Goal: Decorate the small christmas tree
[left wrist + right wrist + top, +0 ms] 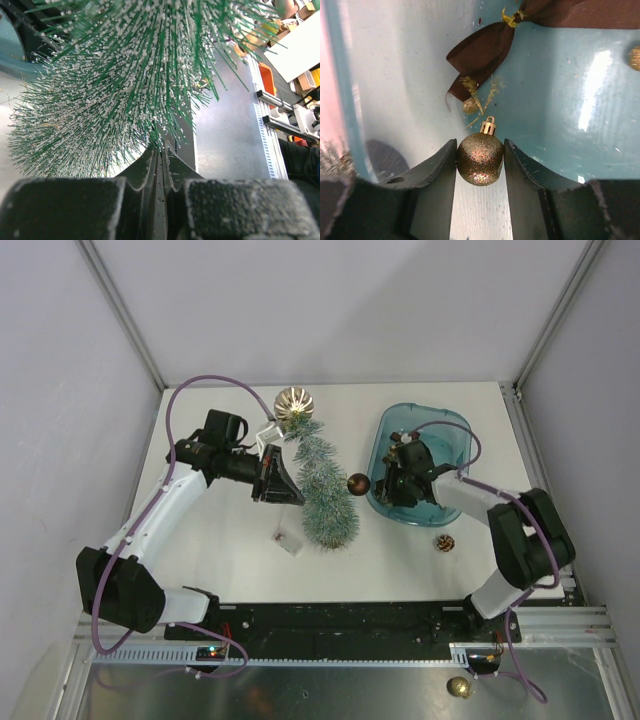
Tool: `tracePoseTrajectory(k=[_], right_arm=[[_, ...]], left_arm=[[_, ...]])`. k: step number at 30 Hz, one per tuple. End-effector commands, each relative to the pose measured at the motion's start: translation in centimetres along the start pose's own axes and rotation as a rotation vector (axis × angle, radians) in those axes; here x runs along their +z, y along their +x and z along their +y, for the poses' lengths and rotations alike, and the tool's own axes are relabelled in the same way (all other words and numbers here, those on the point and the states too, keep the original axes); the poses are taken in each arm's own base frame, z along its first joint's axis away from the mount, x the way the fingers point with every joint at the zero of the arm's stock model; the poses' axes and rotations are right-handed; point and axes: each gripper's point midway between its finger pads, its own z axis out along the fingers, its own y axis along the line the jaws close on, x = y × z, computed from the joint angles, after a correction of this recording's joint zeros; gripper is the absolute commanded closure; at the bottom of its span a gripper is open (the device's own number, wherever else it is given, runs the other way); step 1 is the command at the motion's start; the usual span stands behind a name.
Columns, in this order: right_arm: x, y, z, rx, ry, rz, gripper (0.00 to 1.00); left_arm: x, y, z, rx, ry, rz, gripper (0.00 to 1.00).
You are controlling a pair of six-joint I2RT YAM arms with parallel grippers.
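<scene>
The small christmas tree [322, 485], a frosted-green bristly cone, stands tilted in the middle of the table, its tip near a shiny gold ball [295, 402]. My left gripper [284, 480] presses into its left side. In the left wrist view the jaws [161, 147] are closed together with tree bristles [125, 85] caught at their tips. My right gripper [396, 480] is inside the blue tray [455, 430], shut on a glittery gold ball ornament [480, 159] just above the tray floor.
A brown ribbon bow [485, 45] and a tiny gold bauble [469, 105] lie in the tray. A dark brown ball [357, 483] sits between the tree and the tray. A brown ornament [444, 542] lies by the right arm. A small tag [288, 540] lies at the tree's base.
</scene>
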Motion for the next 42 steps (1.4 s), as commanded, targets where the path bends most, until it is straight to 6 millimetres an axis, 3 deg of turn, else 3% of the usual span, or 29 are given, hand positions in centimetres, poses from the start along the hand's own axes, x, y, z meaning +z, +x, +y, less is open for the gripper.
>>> tracePoseTrajectory(k=[1,6,10,14,19,25,30,37,42], right_arm=[[-5.1,-3.2,0.4,-0.015,-0.009,-0.129,0.6],[-11.7,-5.4,0.8,0.007,-0.072,-0.256,0.6],[-16.8,-5.6,2.3,-0.009,-0.19,-0.329,0.58],[-20.8,-3.9,4.5,-0.051,-0.343,-0.333,0.58],[-24.3,-0.1,7.7,-0.145,-0.54,-0.262,0.57],[-26.7,5.3,10.7,-0.273,-0.702,-0.18,0.57],[-26.6,9.3,11.7,-0.309,-0.754,-0.129,0.57],[-26.6,12.3,13.9,-0.33,-0.836,-0.128,0.57],[-25.8,12.9,17.0,-0.402,-0.885,-0.146,0.56]], left_arm=[[-0.2,-1.6,-1.1,0.074,0.009,-0.019,0.9],[-0.2,-1.6,-1.1,0.071,0.011,-0.019,0.9],[-0.2,-1.6,-1.0,0.071,0.013,-0.019,0.9],[-0.2,-1.5,-1.1,0.07,0.015,-0.019,0.9],[-0.1,-1.3,-1.0,0.064,0.017,-0.018,0.9],[-0.1,-1.2,-0.9,0.059,0.02,-0.017,0.9],[-0.1,-1.0,-0.9,0.055,0.023,-0.017,0.9],[0.0,-1.0,-0.9,0.054,0.021,-0.016,0.9],[-0.1,-1.2,-1.0,0.055,0.02,-0.017,0.9]])
